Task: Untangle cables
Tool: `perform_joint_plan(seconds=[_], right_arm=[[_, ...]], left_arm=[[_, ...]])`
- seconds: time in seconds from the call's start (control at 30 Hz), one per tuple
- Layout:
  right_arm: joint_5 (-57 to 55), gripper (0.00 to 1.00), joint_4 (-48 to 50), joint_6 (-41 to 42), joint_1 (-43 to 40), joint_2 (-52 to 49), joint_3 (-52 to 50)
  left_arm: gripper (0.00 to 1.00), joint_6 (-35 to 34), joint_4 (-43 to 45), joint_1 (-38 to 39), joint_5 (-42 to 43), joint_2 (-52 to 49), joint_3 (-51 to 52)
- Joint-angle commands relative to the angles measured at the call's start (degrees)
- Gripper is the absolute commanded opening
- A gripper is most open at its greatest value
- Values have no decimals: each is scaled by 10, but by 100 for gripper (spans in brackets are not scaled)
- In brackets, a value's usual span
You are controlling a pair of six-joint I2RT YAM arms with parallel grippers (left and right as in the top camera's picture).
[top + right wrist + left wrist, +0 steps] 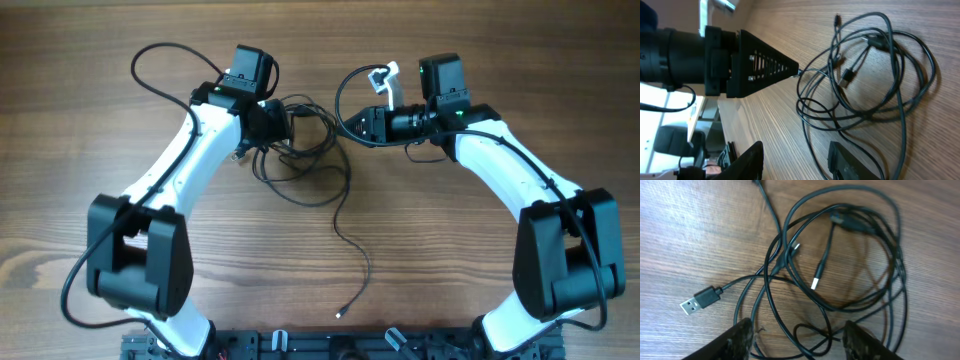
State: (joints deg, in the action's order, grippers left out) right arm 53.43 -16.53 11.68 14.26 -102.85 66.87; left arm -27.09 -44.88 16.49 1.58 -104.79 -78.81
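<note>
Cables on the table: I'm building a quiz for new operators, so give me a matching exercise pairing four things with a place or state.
A. wide USB plug
B. narrow plug
C. long cable tail
D. left gripper

1. open, over the cables
2. inside the cable loops
3. outside the loops, on bare table
4. runs toward the robot's base

Pairs: A-3, B-2, C-4, D-1

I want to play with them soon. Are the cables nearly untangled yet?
Not yet. Done: one long strand already trails free of the pile. In hand: nothing is gripped. The left gripper is open over the cables, and the right gripper is open beside them. Left: most loops cross each other in one bundle, so nearly all the untangling remains.
</note>
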Motion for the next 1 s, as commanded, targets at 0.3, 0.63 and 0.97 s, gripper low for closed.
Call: perform_joint_plan(seconds=[0.3,0.63,0.97], right_arm=[[-61,6,-16,9,1,9,1],[-58,6,-47,37,1,9,1],[63,27,179,249,1,9,1]], left_arm=[[4,-21,0,-7,3,-40,17],[4,-1,43,-25,3,216,-60],[4,149,27,-25,121,279,-59]])
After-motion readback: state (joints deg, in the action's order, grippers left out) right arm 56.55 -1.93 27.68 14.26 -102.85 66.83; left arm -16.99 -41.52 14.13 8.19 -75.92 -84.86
